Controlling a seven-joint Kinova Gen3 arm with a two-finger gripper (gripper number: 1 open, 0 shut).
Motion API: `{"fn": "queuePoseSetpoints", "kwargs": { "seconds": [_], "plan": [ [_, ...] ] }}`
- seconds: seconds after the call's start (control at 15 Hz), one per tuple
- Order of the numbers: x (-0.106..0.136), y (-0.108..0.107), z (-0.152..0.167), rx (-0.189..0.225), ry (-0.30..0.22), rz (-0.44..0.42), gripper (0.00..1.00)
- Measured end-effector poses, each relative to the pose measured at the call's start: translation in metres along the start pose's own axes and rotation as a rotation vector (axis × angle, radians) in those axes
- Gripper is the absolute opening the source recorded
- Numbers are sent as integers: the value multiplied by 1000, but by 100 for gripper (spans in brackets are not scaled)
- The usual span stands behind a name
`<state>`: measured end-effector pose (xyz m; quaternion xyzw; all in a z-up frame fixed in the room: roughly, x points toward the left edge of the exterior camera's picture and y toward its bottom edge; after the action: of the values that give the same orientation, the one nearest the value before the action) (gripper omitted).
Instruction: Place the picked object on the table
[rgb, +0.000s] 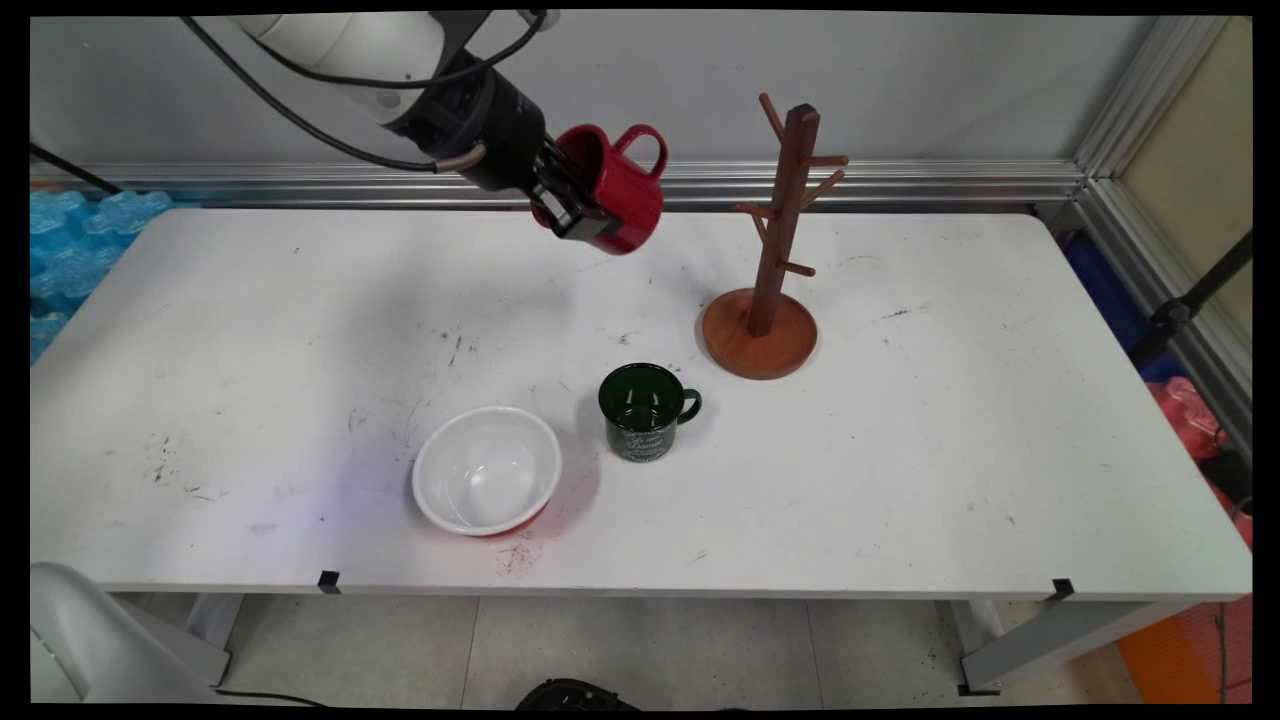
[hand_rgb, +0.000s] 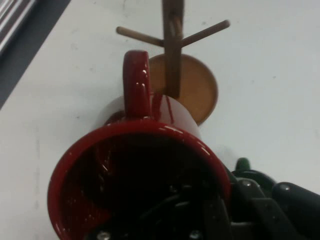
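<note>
Pincer (rgb: 575, 212) clamped on the red mug's (rgb: 612, 190) rim, carrying it tilted high above the desk (rgb: 900, 450), handle up, mug tree (rgb: 775, 250) at three o'clock, green mug (rgb: 645, 412) and white bowl (rgb: 487, 470) below

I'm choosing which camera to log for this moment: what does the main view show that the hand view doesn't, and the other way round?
Only the main view shows the white bowl at the table's near side, the whole dark green mug beside it, and the gripper raised above the table with the red mug tilted on its side. Only the hand view looks into the red mug's mouth, where one finger reaches inside. Both show the red mug, its handle and the wooden mug tree.
</note>
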<state>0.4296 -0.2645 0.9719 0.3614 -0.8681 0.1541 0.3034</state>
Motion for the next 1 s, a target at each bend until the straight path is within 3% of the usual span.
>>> {"fn": "queuePoseSetpoints", "kwargs": {
  "seconds": [0.53, 1.0],
  "plan": [
    [7, -23, 29, 48, -78, 20, 0],
    [3, -26, 69, 64, -177, 6, 0]
  ]
}}
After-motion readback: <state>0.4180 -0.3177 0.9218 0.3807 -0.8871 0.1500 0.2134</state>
